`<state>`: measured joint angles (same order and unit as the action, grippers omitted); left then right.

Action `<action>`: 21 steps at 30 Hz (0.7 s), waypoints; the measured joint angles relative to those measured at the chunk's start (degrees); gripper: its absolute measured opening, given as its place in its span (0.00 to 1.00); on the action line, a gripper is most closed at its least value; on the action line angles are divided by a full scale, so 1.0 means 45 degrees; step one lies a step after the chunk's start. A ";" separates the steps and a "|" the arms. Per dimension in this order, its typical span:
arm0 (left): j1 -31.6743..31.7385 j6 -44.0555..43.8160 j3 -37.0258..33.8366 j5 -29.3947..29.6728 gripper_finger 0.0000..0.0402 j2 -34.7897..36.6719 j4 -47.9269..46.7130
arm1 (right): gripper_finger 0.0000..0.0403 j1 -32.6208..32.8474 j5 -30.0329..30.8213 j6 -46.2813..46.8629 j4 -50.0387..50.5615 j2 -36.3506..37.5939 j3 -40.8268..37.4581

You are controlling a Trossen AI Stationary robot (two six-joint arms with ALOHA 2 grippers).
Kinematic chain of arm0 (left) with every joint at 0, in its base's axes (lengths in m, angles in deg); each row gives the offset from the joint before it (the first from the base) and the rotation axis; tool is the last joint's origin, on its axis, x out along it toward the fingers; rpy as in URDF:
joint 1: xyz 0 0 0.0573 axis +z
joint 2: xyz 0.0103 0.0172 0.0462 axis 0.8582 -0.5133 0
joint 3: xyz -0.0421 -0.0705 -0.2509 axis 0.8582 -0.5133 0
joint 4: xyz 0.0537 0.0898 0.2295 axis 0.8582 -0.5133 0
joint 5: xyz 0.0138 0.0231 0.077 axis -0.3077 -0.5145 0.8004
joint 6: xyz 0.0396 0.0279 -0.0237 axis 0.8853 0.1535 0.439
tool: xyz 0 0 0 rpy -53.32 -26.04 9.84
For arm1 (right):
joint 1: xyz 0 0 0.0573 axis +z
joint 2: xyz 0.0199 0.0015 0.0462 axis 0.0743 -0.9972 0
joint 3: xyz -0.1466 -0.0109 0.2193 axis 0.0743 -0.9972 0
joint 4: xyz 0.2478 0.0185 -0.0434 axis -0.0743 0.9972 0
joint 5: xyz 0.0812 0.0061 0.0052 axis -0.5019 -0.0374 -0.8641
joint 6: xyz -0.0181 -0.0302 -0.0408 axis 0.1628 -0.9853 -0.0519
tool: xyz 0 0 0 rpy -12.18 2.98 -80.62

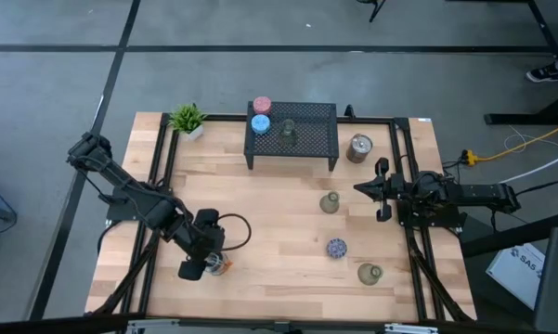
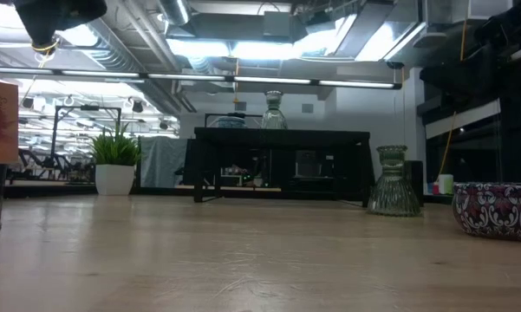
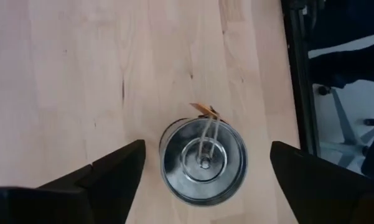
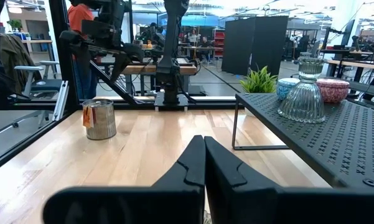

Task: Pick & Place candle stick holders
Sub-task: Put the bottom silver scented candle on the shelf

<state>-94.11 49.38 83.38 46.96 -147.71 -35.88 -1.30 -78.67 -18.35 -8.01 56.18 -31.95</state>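
A shiny silver holder (image 3: 203, 162) with an orange tag stands upright on its base on the wood table, near the front left. My left gripper (image 1: 209, 265) hovers above it, pointing down. It is open, with one finger on each side of the holder and clear of it. A pink holder (image 1: 262, 105), a light blue one (image 1: 260, 123) and a glass one (image 1: 289, 134) stand on the black mesh rack (image 1: 316, 119). My right gripper (image 1: 362, 188) is shut and level at the table's right side, touching nothing.
A second silver holder (image 1: 359, 147) stands right of the rack. Two olive-grey holders (image 1: 330, 202) (image 1: 369, 273) and a speckled blue one (image 1: 336, 248) stand on the right half. A potted plant (image 1: 188, 119) sits at the far left. Bare wood lies in the table's middle.
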 joint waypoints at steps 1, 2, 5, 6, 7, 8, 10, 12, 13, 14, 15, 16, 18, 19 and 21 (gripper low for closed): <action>-0.0055 -0.0047 0.0000 0.0126 0.87 -0.0012 0.0005 | 0.00 0.0000 0.0000 0.0000 -0.0005 0.0000 0.0000; -0.0098 -0.0143 0.0000 0.0245 0.88 -0.0038 0.0003 | 0.00 0.0000 0.0000 0.0000 -0.0004 0.0000 0.0005; -0.0209 -0.0357 0.0000 0.0320 0.91 -0.0131 0.0005 | 0.00 0.0004 0.0000 0.0001 -0.0005 0.0000 0.0003; -0.0256 -0.0451 0.0000 0.0323 0.93 -0.0131 0.0002 | 0.00 0.0004 -0.0001 0.0000 -0.0004 0.0000 0.0001; -0.0309 -0.0575 0.0000 0.0330 0.94 -0.0131 0.0001 | 0.00 0.0004 0.0000 0.0005 -0.0001 0.0000 0.0005; -0.0329 -0.0680 0.0000 0.0363 0.95 -0.0131 0.0005 | 0.00 0.0003 0.0000 0.0000 -0.0005 0.0000 0.0004; -0.0335 -0.0907 0.0000 0.0451 0.97 -0.0131 0.0000 | 0.00 0.0000 0.0000 0.0000 -0.0004 0.0000 0.0001; -0.0326 -0.0991 0.0000 0.0548 0.99 -0.0131 0.0000 | 0.00 0.0003 0.0000 0.0002 -0.0002 0.0000 0.0005; -0.0324 -0.0990 0.0000 0.0552 0.99 -0.0131 0.0000 | 0.00 0.0002 0.0000 0.0000 0.0000 0.0000 0.0000; -0.0324 -0.0988 0.0000 0.0552 0.99 -0.0131 0.0000 | 0.00 0.0002 0.0000 0.0001 -0.0002 0.0000 0.0005; -0.0324 -0.0987 0.0000 0.0559 0.99 -0.0131 0.0000 | 0.00 0.0001 0.0000 0.0004 -0.0004 0.0000 0.0000; -0.0324 -0.0983 0.0000 0.0587 1.00 -0.0131 0.0000 | 0.00 0.0000 0.0000 0.0000 -0.0005 0.0000 0.0005; -0.0324 -0.0983 0.0000 0.0661 1.00 -0.0131 0.0000 | 0.00 0.0000 0.0000 0.0004 -0.0001 0.0000 0.0000; -0.0324 -0.0992 0.0000 0.0691 1.00 -0.0131 -0.0003 | 0.00 0.0003 0.0000 0.0000 -0.0002 0.0000 0.0002; -0.0324 -0.1099 0.0000 0.0771 1.00 -0.0131 -0.0005 | 0.00 0.0005 0.0000 0.0000 0.0000 0.0000 0.0003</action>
<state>-95.57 44.43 83.38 50.43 -148.30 -35.90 -1.28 -78.67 -18.35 -8.01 56.18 -31.94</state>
